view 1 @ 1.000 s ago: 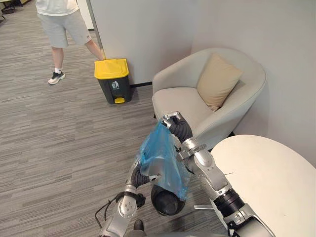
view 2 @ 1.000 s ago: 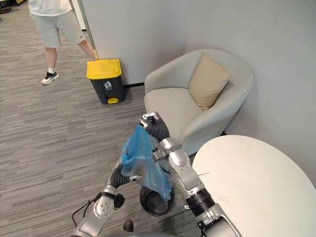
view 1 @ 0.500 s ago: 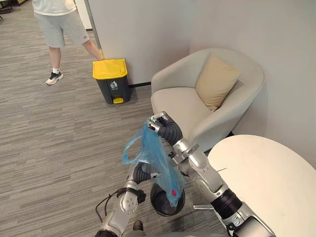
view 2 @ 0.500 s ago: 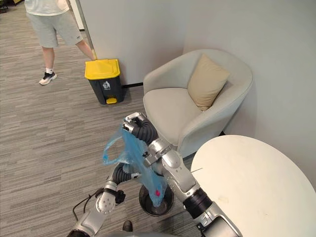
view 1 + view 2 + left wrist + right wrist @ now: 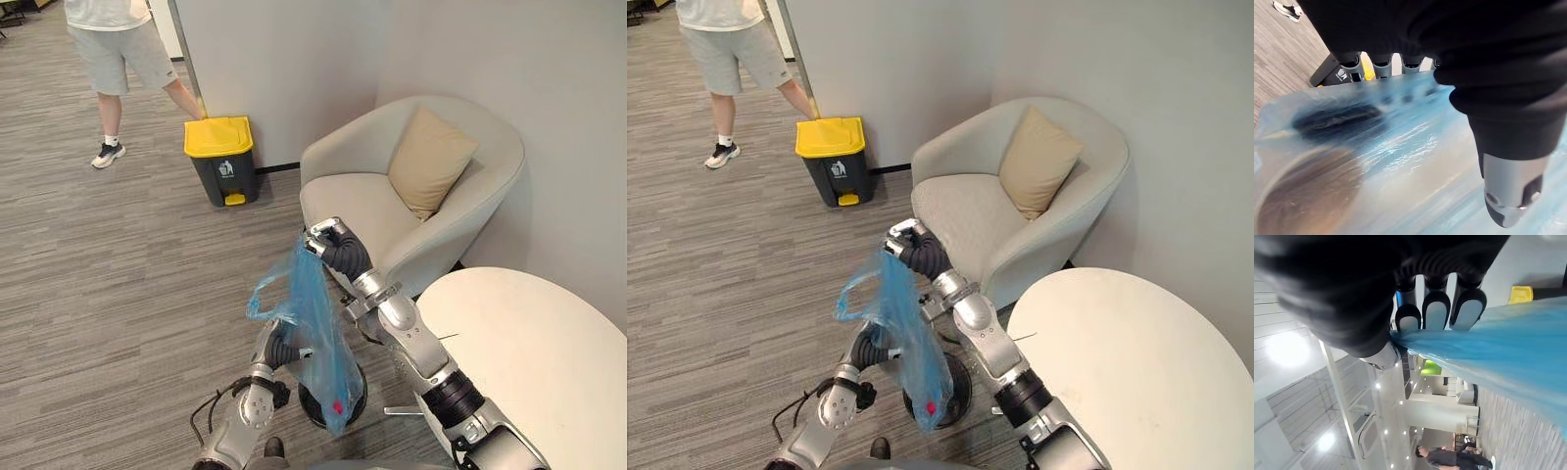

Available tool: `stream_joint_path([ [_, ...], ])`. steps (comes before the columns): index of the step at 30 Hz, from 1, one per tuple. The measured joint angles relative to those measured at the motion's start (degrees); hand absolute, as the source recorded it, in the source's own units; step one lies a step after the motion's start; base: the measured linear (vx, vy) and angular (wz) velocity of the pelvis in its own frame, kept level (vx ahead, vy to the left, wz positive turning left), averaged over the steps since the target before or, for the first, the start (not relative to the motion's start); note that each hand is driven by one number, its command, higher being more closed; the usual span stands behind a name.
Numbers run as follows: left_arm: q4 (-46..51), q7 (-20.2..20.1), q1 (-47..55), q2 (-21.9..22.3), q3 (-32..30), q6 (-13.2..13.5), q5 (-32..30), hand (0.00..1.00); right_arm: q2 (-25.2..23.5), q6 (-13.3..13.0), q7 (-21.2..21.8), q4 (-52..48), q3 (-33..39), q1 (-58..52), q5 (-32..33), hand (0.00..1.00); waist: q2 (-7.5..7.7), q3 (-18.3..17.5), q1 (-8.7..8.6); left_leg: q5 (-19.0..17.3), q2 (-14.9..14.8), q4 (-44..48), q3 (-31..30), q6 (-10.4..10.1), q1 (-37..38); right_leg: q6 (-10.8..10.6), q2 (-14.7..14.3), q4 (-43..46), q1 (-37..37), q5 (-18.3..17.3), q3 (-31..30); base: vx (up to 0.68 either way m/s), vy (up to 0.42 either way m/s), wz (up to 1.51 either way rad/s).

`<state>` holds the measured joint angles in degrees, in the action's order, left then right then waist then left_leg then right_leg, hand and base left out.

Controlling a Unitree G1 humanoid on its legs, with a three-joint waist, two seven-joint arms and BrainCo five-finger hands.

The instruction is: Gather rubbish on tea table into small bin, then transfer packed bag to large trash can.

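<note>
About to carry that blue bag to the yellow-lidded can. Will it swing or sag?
Probably floppy: the blue bag hangs as a long limp drape from the right hand, so it may swing. Likely light: the thin film looks nearly empty, one small red scrap at the bottom.

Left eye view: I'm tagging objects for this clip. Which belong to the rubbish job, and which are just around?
Job: blue bag, pinched by right hand; small black bin; yellow-lidded trash can.
Around: white table; armchair; cushion; person.
</note>
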<state>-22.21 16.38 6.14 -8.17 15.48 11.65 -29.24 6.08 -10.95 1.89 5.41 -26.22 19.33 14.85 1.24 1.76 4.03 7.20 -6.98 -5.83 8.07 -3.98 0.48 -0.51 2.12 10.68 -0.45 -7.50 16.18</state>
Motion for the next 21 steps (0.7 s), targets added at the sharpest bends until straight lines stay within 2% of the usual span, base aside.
stream_joint_path([
  [8, -0.8, 0.0, 0.6, 0.0, -0.3, 0.0, 0.6, 0.0, 0.2, 0.0, -0.8, 2.9, 1.8, -0.1, -4.1, 1.0, -0.07, 0.0, 0.01, 0.0, 0.0, 0.0, -0.1, 0.0, 0.0, 0.0, 0.0, 0.1, 0.0, 0.0, 0.1, 0.0, 0.0, 0.0],
  [21, -0.4, 0.1, 0.8, 0.1, -2.8, 0.1, 1.7, 0.0, 0.1, 0.0, -1.6, 2.9, 4.1, -1.3, -5.4, 1.0, -0.08, 0.1, 0.03, 0.0, 0.1, 0.0, -0.4, 0.0, -0.2, -0.2, 0.1, 0.2, 0.0, -0.3, 0.4, 0.0, 0.0, 0.0],
])
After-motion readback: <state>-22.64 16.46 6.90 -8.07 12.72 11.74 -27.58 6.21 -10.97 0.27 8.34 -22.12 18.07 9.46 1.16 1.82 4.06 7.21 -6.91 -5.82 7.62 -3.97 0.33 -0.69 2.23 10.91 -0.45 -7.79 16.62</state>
